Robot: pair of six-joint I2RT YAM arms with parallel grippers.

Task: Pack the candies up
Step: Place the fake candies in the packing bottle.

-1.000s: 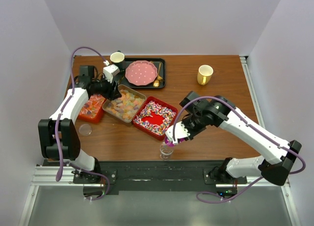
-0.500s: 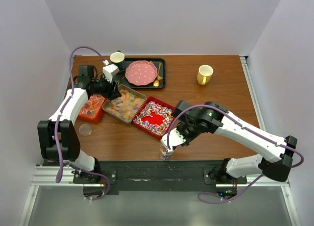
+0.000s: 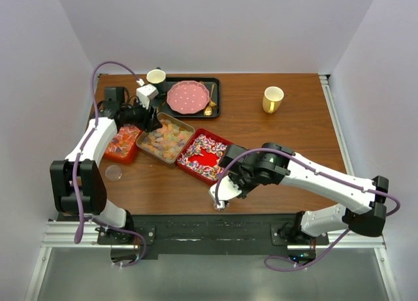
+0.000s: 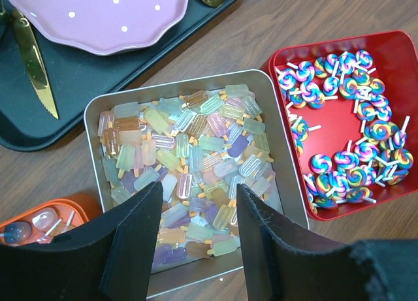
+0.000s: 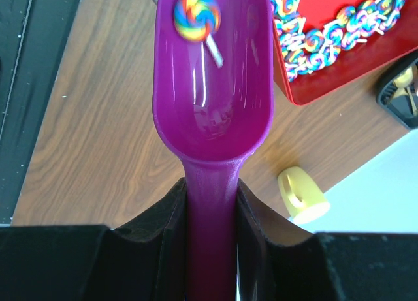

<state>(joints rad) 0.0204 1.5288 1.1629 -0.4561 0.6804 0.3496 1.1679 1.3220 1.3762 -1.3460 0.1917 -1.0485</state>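
The candies lie in three containers: pastel gummies point(image 4: 189, 157) in a silver tin point(image 3: 164, 138), swirled pieces point(image 4: 346, 151) in a red tin point(image 3: 206, 157), and pale see-through pieces point(image 3: 121, 143) in an orange tray. My left gripper point(image 4: 196, 216) hangs open over the back left edge of the silver tin with nothing between its fingers. My right gripper point(image 5: 211, 203) is shut on the handle of the purple scoop point(image 5: 212, 85). One swirled candy point(image 5: 196, 14) lies near the scoop's tip. In the top view the right gripper point(image 3: 221, 195) is at the table's near edge, over a small clear cup point(image 3: 221, 206) that it mostly hides.
A black tray point(image 3: 215, 85) at the back holds the pink dotted plate point(image 3: 188, 96), gold cutlery and a dark mug point(image 3: 156, 77). A yellow mug point(image 3: 273, 99) stands at the back right. A clear round lid point(image 3: 113, 172) lies at the near left.
My right arm has moved slightly left and toward the near edge with the scoop, hiding more of the clear cup from above. The left arm has not moved.
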